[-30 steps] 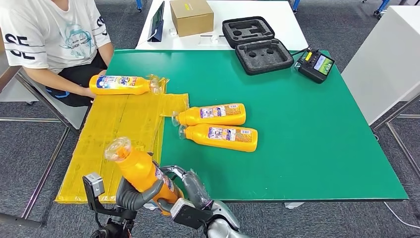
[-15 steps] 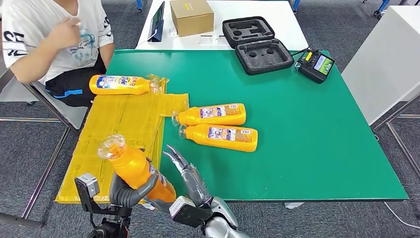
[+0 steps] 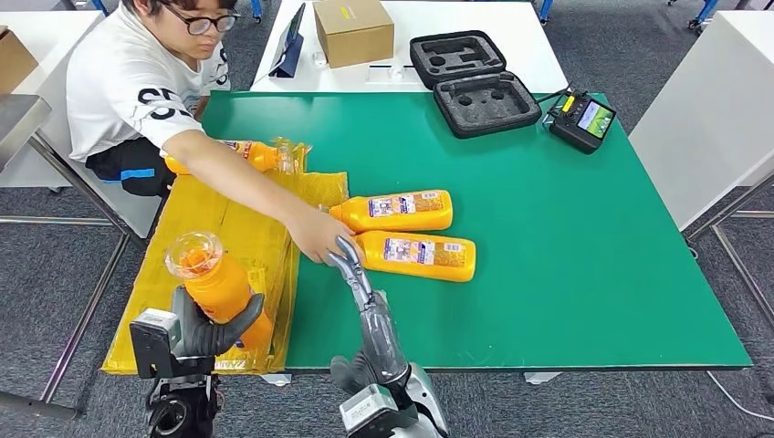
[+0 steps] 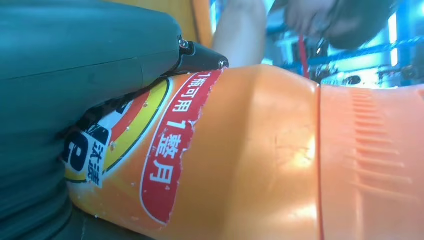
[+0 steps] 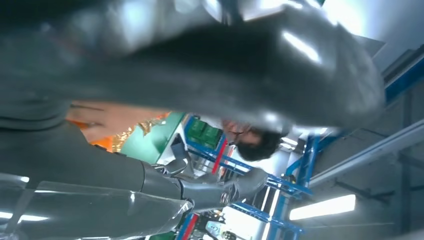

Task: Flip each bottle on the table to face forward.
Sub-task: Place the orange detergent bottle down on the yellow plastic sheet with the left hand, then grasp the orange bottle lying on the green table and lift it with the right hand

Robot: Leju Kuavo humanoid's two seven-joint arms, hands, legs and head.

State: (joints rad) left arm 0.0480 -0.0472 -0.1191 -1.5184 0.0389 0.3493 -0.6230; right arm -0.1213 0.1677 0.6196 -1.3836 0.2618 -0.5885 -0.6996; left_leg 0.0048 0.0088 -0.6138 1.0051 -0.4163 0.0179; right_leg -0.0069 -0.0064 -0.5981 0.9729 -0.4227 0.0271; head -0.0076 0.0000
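Green tabletop (image 3: 566,274) carries two orange bottles (image 3: 394,211) (image 3: 417,255) lying side by side near its middle, a third (image 3: 258,156) on the yellow sheet (image 3: 233,224). The left hand (image 3: 208,330) grips a fourth bottle (image 3: 212,281) upright, over the yellow sheet; its wrist view shows a red-and-yellow label (image 4: 165,150). The right hand (image 3: 360,290) is raised high with fingers straight, holding nothing, beside a person's hand (image 3: 317,239).

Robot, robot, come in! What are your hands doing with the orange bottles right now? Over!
Left hand grips one orange bottle upright over the yellow sheet. Right hand open, raised high above the table. Person's hand at the nearest lying bottle's cap end.
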